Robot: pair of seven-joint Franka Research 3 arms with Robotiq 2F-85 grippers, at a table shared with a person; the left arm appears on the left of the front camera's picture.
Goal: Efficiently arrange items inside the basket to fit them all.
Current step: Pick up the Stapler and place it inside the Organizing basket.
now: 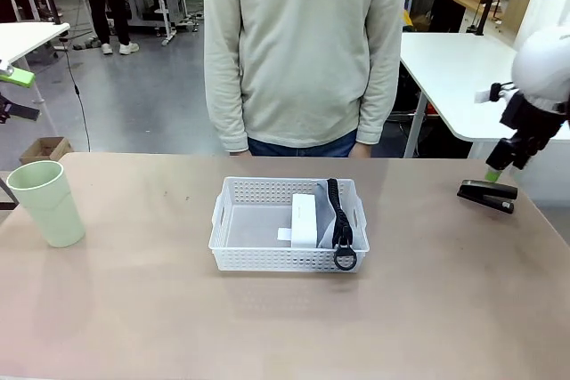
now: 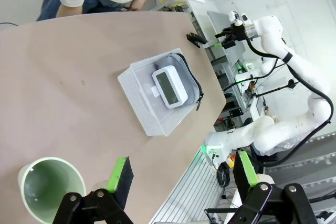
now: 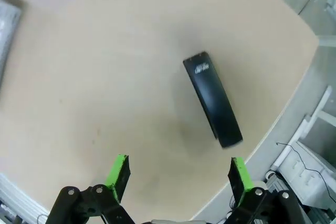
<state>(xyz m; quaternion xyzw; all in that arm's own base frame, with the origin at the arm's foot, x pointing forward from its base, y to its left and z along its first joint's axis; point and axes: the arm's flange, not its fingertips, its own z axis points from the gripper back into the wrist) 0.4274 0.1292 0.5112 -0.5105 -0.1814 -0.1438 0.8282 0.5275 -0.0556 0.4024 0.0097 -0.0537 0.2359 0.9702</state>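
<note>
While my right gripper (image 3: 179, 161) hung above the table (image 3: 94, 77), its fingers stood as wide apart as they go and held nothing. The black stapler (image 3: 212, 100) lay flat ahead of my fingertips, not centred in the gap but nearer my right finger than my left, and clear of both pads.

Its long axis ran mostly away from me with a slant. The end with the small white print pointed out ahead, roughly over the middle of the gap, and the other end came back toward my right fingertip. I judged the step to be picking it up for the basket (image 2: 137, 103). To do that well I would have slid toward my right finger until the body sat midway, rolled the wrist a little so the pads faced its long sides squarely, then come straight down and closed across the narrow width near the middle. A grip near one end would likely let it swing.

My left gripper (image 2: 182, 161) was wide open and empty too. The pale green cup (image 2: 50, 190) stood upright just outside its left finger, and the basket lay well ahead with the white device (image 2: 169, 87) resting on the grey pouch (image 2: 181, 66).
</note>
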